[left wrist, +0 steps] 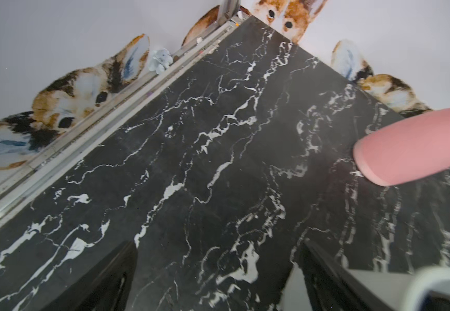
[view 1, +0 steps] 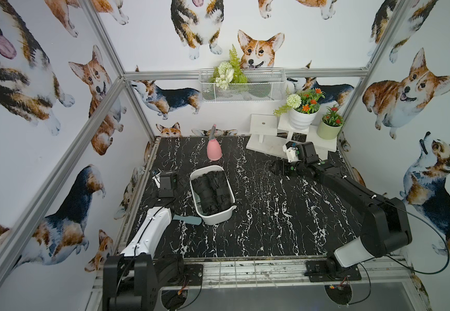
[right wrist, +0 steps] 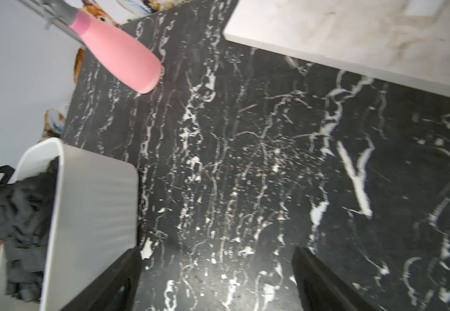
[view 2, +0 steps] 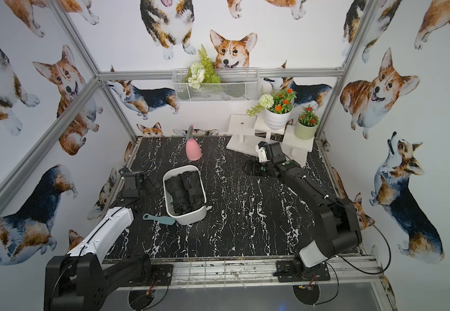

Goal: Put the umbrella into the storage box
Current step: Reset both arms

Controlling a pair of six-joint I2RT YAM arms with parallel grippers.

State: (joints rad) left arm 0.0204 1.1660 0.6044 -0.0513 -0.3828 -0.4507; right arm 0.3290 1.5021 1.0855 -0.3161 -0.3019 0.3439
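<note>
A flat teal plastic scoop (view 1: 188, 220) lies just beside the near left corner of the white smooth plastic storage box (view 1: 216, 219), which stands on the black, white-veined surface (view 1: 258, 215). The left arm hides the scoop's handle end in a top view. The black folded umbrella (view 1: 205, 192) lies inside the box. Its dark fabric reads as two rolled bundles side by side, hard to separate.

Close to the left of the box, the left end effector (view 1: 183, 183) is black on black and hard to make out. Its wrist view cuts off two spread fingertips (left wrist: 105, 277) with only bare surface between them.

Well apart to the right of the box and farther back, the right end effector (view 1: 274, 169) is spread wide and empty.

Beyond the box stands a pink spray bottle (view 1: 214, 150) with a grey top.
</note>
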